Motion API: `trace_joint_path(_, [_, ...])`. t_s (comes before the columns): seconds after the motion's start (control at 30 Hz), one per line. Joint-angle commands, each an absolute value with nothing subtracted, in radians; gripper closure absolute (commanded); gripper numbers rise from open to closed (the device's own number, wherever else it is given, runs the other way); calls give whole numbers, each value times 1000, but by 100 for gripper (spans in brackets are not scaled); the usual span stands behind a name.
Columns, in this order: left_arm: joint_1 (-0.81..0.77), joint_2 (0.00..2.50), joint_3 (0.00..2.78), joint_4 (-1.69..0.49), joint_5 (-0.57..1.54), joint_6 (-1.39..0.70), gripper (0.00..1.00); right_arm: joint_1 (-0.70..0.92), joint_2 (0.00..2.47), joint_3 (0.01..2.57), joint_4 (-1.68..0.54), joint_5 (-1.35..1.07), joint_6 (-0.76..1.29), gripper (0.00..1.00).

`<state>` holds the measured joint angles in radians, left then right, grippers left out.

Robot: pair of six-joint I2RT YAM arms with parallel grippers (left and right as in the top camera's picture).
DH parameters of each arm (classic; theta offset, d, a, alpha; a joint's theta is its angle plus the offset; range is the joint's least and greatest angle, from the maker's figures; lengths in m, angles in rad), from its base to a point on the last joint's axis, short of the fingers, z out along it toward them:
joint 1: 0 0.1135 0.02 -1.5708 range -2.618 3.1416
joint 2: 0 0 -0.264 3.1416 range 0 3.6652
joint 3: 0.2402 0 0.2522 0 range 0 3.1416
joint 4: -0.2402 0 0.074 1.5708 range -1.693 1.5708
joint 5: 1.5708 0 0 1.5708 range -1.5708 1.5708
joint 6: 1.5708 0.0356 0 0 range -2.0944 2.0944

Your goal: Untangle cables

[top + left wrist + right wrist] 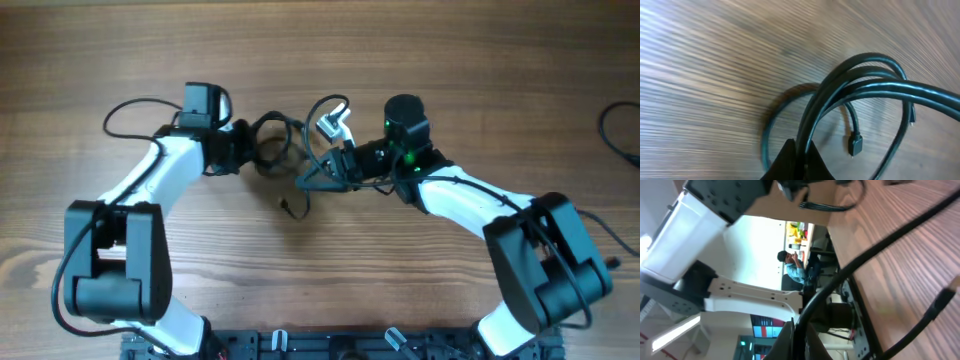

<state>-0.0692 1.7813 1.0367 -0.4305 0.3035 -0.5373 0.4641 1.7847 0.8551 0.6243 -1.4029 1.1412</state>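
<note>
The cables (290, 150) are thin black cords in loose loops at the table's middle, between both arms. My left gripper (243, 147) is shut on several strands at the loops' left side; in the left wrist view the strands (860, 85) rise from my closed fingers (801, 156), and a small plug end (855, 145) hangs above the wood. My right gripper (335, 172) is shut on a strand at the right side; in the right wrist view that cable (875, 250) runs up from my fingers (799, 342). A loose plug end (285, 207) lies toward the front.
The right arm's white-and-grey wrist camera sits at the top of the loops. Another black cord (618, 130) lies at the table's right edge. The left arm's own black wire (130, 108) loops at the back left. The arm bases (330, 345) stand at the front edge.
</note>
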Motion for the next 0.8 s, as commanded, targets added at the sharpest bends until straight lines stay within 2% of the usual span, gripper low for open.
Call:
trace_joint_path(0.0, [37, 1829, 1018, -429, 175, -532, 96, 477, 1814, 873, 634, -1542, 1044, 96])
trace_joint_path(0.27, [56, 1829, 1018, -427, 262, -527, 96, 477, 1940, 873, 622, -1429, 991, 95])
trace_joint_path(0.37, [56, 1827, 1018, -417, 324, -476, 96, 477, 1947, 873, 468, -1289, 875, 94])
trace_joint_path(0.5, [56, 1826, 1018, -393, 501, -368, 96, 477, 1947, 873, 168, -976, 660, 91])
trace_joint_path(0.6, [56, 1825, 1018, -380, 598, -333, 96, 477, 1947, 873, 44, -772, 629, 91])
trace_joint_path(0.77, [73, 1816, 1021, -372, 739, -239, 96, 476, 1947, 873, -56, -599, 685, 96])
